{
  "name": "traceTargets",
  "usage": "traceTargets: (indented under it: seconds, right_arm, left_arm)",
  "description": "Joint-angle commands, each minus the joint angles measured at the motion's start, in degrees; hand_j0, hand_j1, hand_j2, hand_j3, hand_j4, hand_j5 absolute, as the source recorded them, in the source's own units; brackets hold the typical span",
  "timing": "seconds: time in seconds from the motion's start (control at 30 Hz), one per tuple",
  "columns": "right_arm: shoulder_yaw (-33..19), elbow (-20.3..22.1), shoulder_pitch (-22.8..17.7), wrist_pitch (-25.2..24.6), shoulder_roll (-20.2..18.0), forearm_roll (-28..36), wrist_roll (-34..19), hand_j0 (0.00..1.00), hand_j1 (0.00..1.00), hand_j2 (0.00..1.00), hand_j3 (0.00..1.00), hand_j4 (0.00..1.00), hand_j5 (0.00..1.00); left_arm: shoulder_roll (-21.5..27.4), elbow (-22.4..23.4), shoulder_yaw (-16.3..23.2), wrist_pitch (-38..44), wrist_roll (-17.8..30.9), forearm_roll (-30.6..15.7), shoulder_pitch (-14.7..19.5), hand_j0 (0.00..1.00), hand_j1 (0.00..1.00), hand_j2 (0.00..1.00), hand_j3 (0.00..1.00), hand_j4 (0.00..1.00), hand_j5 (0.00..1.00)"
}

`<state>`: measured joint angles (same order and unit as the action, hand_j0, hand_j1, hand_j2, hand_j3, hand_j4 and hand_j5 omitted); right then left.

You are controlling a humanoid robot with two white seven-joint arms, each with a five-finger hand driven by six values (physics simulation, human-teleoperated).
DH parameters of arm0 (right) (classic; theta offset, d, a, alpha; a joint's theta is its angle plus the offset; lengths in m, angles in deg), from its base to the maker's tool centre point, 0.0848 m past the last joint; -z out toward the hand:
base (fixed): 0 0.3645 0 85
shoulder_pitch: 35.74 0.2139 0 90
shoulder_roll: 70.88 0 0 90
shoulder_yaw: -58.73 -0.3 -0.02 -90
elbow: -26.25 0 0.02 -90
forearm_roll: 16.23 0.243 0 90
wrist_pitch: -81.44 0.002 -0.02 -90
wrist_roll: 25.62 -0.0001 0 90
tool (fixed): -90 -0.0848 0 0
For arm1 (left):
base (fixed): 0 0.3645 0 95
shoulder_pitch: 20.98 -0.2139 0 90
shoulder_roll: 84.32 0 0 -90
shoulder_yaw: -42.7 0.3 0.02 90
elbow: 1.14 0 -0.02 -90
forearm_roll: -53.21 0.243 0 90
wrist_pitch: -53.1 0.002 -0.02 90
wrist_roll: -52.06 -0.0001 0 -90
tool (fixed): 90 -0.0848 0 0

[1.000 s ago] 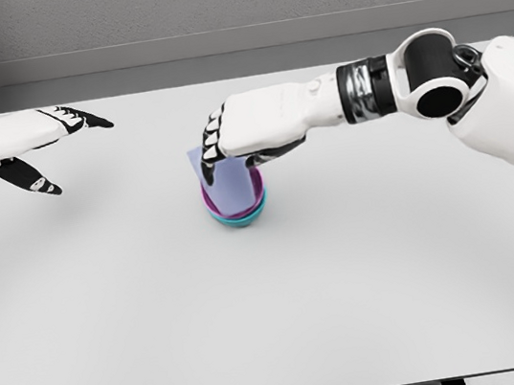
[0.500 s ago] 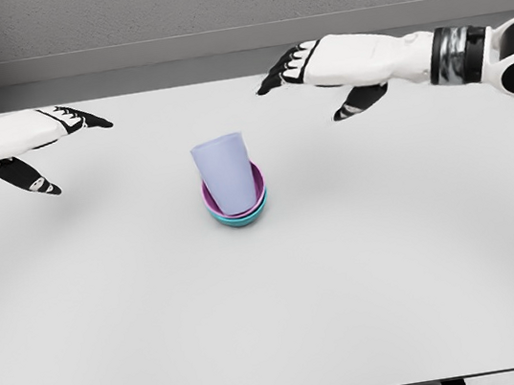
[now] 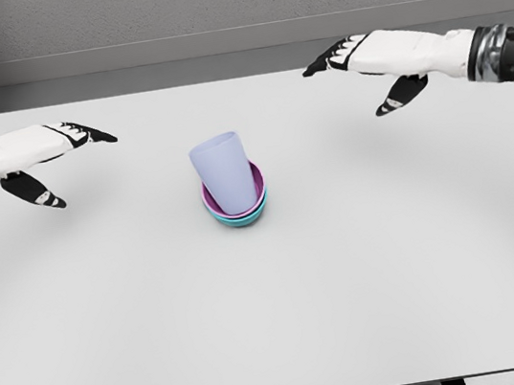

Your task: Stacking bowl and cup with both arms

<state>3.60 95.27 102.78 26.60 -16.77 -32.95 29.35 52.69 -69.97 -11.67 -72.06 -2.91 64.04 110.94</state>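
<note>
A pale lavender cup (image 3: 225, 173) stands slightly tilted inside a purple bowl (image 3: 259, 190), which is nested in a teal bowl (image 3: 242, 221) at the middle of the white table (image 3: 274, 306). My right hand (image 3: 369, 64) hovers at the upper right, well apart from the stack, with its fingers spread and nothing held. Over the table's left side my left hand (image 3: 63, 154) is open too, fingers stretched toward the centre.
A grey wall runs behind the table's far edge (image 3: 240, 77). The table's front edge lies near the bottom of the view.
My right hand let go of the cup and drew back up and to the right. The cup stays in the bowls. My left hand dropped slightly.
</note>
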Motion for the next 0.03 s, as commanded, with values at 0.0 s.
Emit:
traceTargets:
  seconds: [0.0]
  right_arm:
    - [-0.1,-0.5,0.0,-0.2,-0.1,0.4,0.0,1.00,1.00,1.00,1.00,1.00,1.00]
  left_arm:
    - [0.0,0.0,0.0,0.2,0.0,-0.4,0.0,1.00,1.00,1.00,1.00,1.00,1.00]
